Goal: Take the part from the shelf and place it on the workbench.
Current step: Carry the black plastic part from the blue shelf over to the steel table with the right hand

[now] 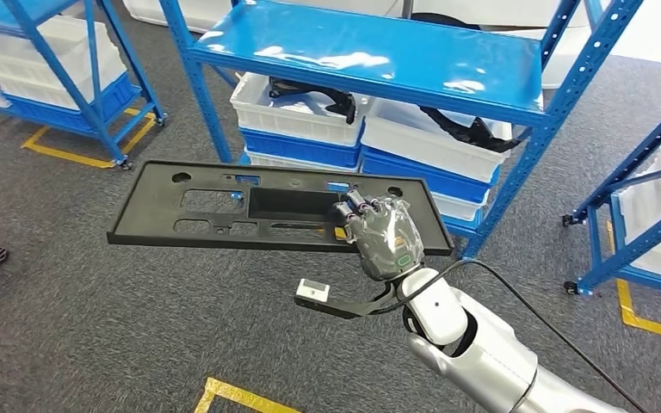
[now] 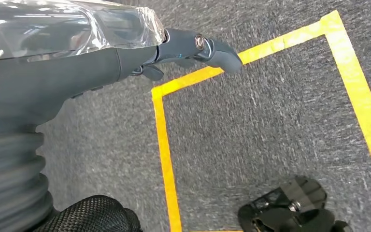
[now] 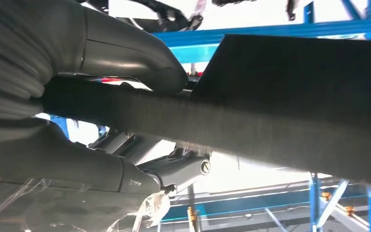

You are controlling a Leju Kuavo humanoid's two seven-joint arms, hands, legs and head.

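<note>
Currently right hand [image 1: 385, 237] clamps the part [image 1: 224, 206] near one end, held flat in mid-air in front of the shelf [image 1: 370, 52], w/ left hand [image 2: 125, 53] empty, fingers apart, so long unsupported end may sag, twist or slip out en route to the surface.

The head view was evenly and brightly lit from overhead, with white glare patches on the blue shelf [image 1: 370, 47] toward twelve o'clock and only soft shadows on the grey carpet [image 1: 95, 327]. Focus there was sharp throughout. In the left wrist view the left hand [image 2: 77, 63] was slightly smeared, and its clear plastic wrap threw reflections. In the right wrist view the black part [image 3: 290, 106] stood dark against blown-out white background, and the right hand [image 3: 67, 159] looked soft and underexposed.
</note>
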